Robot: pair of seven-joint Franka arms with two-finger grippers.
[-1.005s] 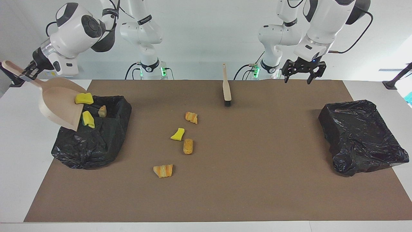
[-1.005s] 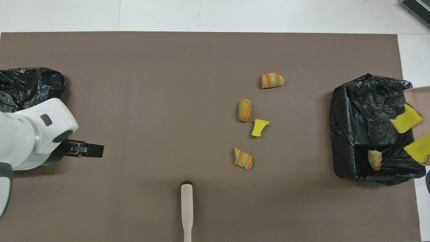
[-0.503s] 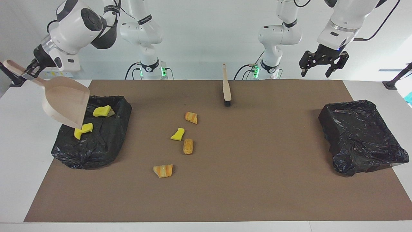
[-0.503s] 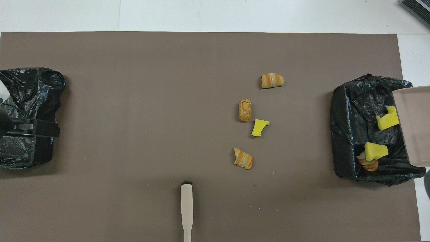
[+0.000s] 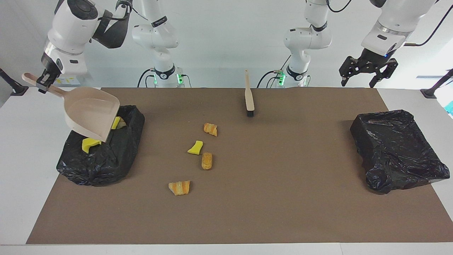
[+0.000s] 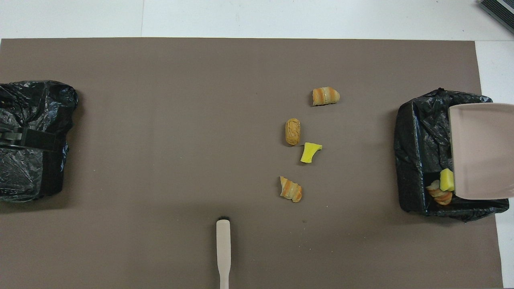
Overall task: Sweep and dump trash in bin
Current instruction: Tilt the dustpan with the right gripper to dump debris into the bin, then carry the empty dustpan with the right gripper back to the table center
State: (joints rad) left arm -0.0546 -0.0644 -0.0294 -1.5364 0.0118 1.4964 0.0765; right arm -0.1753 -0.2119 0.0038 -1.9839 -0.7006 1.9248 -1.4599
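- Evidently the dump looks finished; four pieces still lie mid-table (image 5: 247, 219), so another sweep is due.
- The black bag-lined bin (image 5: 106, 163) at the right arm's end holds yellow scraps (image 5: 90, 144). A second black bin (image 5: 396, 148) sits at the left arm's end.
- The beige plastic dustpan (image 5: 90, 113) hangs tilted, mouth down, over the first bin and looks empty.
- The right gripper (image 5: 44, 83) angles down, jaws pinching the pan's handle.
- The left gripper (image 5: 366, 71) waits high over the second bin, jaws spread.
- Next, it should fetch the beige black-bristled brush (image 5: 249, 97) by the robots' edge.
- The loose trash (image 5: 195, 147) is yellow sponge and orange bread chunks.
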